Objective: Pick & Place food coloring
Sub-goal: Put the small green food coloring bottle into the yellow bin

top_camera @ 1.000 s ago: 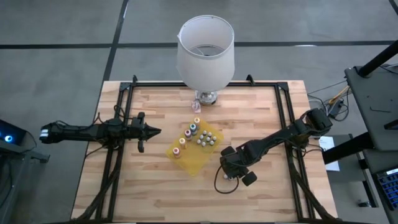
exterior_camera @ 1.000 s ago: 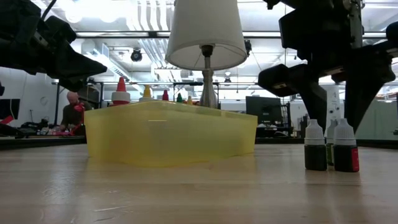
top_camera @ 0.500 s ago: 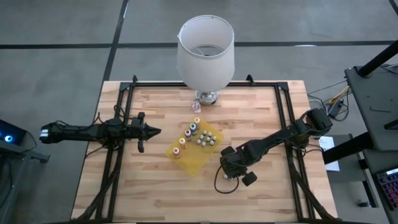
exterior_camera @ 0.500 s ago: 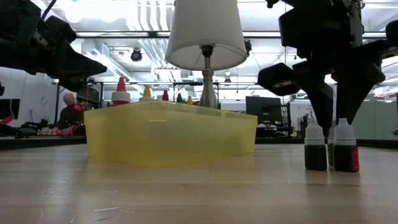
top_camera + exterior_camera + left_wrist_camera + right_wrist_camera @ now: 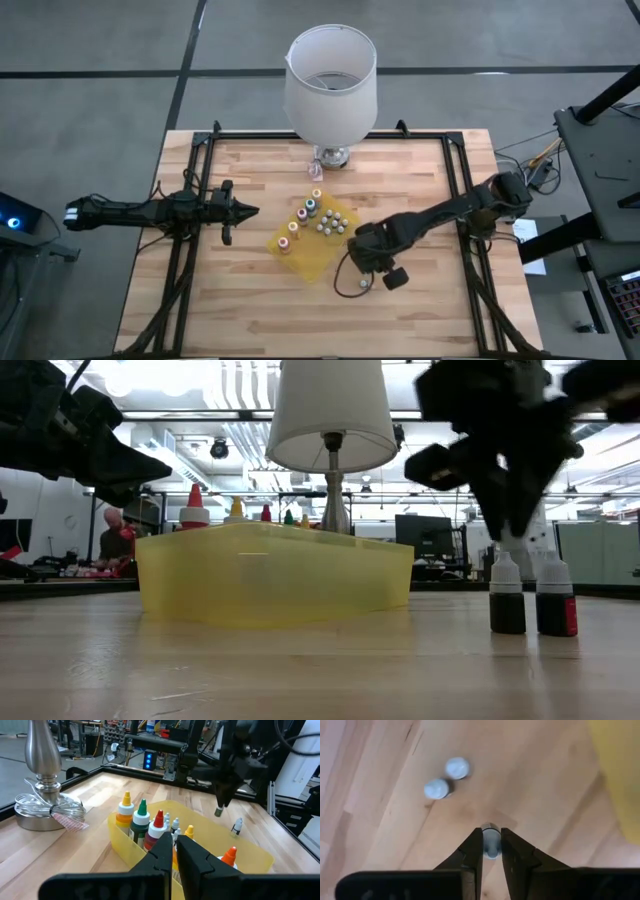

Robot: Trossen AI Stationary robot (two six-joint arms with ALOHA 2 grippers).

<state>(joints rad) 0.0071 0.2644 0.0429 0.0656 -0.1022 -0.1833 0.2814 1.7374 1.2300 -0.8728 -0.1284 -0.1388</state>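
Note:
A yellow tray (image 5: 312, 250) lies mid-table and holds several upright little bottles with coloured caps (image 5: 141, 817) and white caps. Right of it, two tiny white-capped dark bottles (image 5: 507, 596) (image 5: 555, 596) stand on the wood; the right wrist view shows them as white caps (image 5: 456, 767) (image 5: 436, 788). My right gripper (image 5: 365, 252) hovers near the tray's right edge, shut on a third tiny bottle (image 5: 218, 811). My left gripper (image 5: 245, 211) is shut, holds nothing, and waits left of the tray. My right gripper pinches the tiny bottle by its white cap (image 5: 490, 834) between the two fingers, coming from above and pointing down. The bottle hangs upright below the fingertips (image 5: 218, 811), lifted clear of the table.
A lamp with a white shade (image 5: 331, 85) and a metal base (image 5: 44, 805) stands at the far middle of the table. Black rails (image 5: 192, 200) run along the left and right sides. Bare wood lies near the table's near edge.
My right gripper closed on one of the three bottles standing right of the tray and lifted it clear. It then carried the bottle up and toward the table's left, nearer the tray. The other two bottles stayed standing.

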